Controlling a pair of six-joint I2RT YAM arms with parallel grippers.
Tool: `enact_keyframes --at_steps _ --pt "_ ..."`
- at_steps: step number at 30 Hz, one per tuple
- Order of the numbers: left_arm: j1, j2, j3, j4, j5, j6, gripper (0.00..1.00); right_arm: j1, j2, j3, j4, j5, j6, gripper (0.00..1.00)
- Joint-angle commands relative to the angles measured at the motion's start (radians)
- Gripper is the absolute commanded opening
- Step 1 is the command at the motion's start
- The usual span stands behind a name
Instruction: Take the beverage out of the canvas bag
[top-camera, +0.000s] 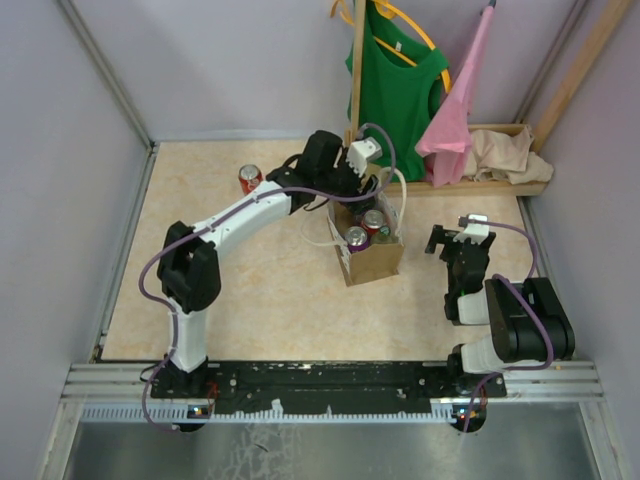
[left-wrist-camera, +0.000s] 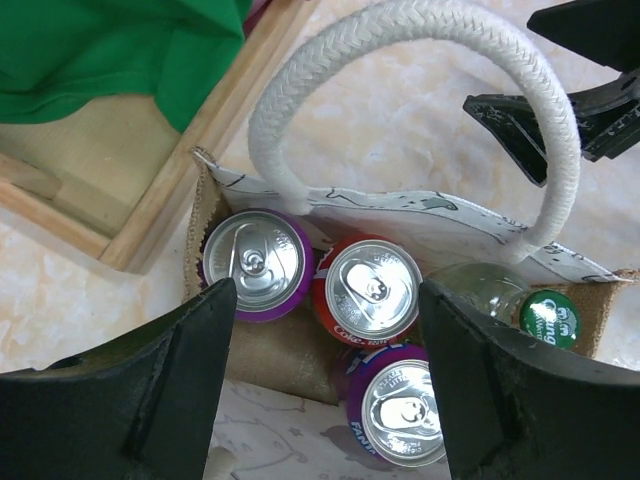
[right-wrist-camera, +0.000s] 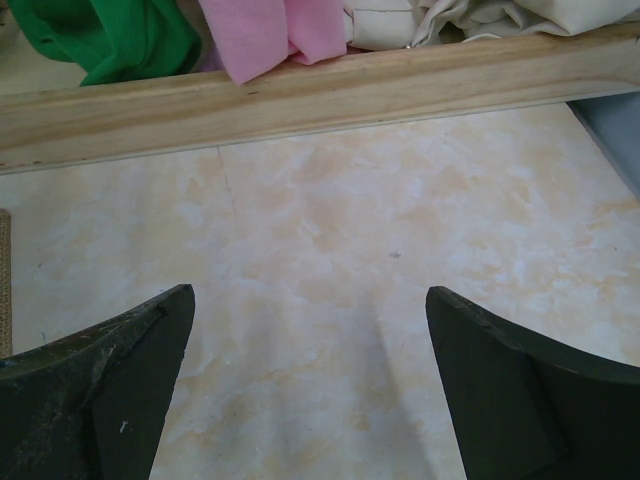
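Our left gripper (left-wrist-camera: 328, 295) hangs just above the mouth of the canvas bag (left-wrist-camera: 420, 215), and its fingers (left-wrist-camera: 170, 400) are wide apart with nothing between them. The drinks are inside the bag, below the fingers. The red can (left-wrist-camera: 370, 290) lies almost exactly in the gap between the two fingers. One purple can (left-wrist-camera: 255, 265) stands against the inner side of the left finger. A second purple can (left-wrist-camera: 405, 410) sits on the near side of the gap, touching the red one. A bottle with a green cap (left-wrist-camera: 550, 318) is outside the right finger, in the corner of the bag.

All the cans stand upright, but we look at them at a slant and see their sides as well as their lids. We judge that the coming move is a straight descent, with one finger on each side of the purple can at the back of the bag. The risk is that the left finger meets the first purple can, because they are so close together. The white rope handle (left-wrist-camera: 420, 30) arches on the far side of the fingers and does not cross the gap.

Our right gripper (right-wrist-camera: 310, 320) is also spread apart and holds nothing. It is over bare table beside the bag, well apart from the drinks, so the left arm is clearly the nearer one.
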Motion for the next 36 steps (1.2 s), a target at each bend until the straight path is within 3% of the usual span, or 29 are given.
enact_keyframes --at_steps 1,14,20,36 --pt "-0.004 0.017 0.027 -0.029 -0.015 -0.023 0.80 -0.002 0.001 0.021 0.044 0.000 0.008 0.99" --pt "-0.003 0.129 0.116 -0.086 -0.063 -0.041 0.85 -0.002 0.001 0.020 0.044 0.001 0.009 0.99" --pt "-0.003 0.123 0.090 -0.021 -0.136 -0.039 0.94 -0.002 0.001 0.021 0.043 0.001 0.008 0.99" --pt "-0.003 0.224 0.174 -0.041 -0.149 -0.054 0.93 -0.002 0.001 0.021 0.043 -0.001 0.009 0.99"
